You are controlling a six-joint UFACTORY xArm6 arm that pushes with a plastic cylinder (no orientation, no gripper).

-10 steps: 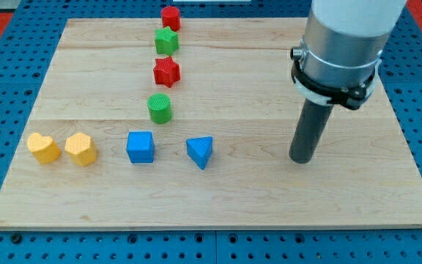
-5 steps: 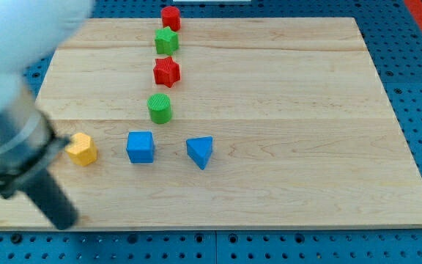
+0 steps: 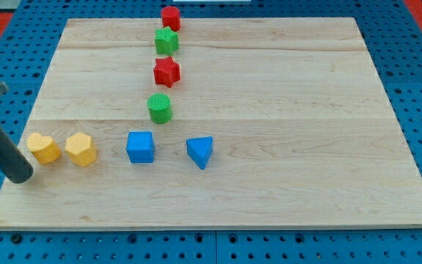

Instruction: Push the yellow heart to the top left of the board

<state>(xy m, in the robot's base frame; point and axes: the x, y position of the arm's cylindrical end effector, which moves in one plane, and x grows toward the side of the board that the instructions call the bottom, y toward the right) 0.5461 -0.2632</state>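
Yellow heart (image 3: 43, 148) lies just right of my tip (image 3: 20, 178), apart.

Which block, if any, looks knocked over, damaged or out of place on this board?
None stands out. All eight blocks sit flat and apart on the board, undamaged. My tip rests just left of the yellow heart, not touching it.

My tip (image 3: 20, 178) ends a smooth, dark, round rod with a matte black finish; above it sits what looks like a grey clamp collar, mostly cropped.
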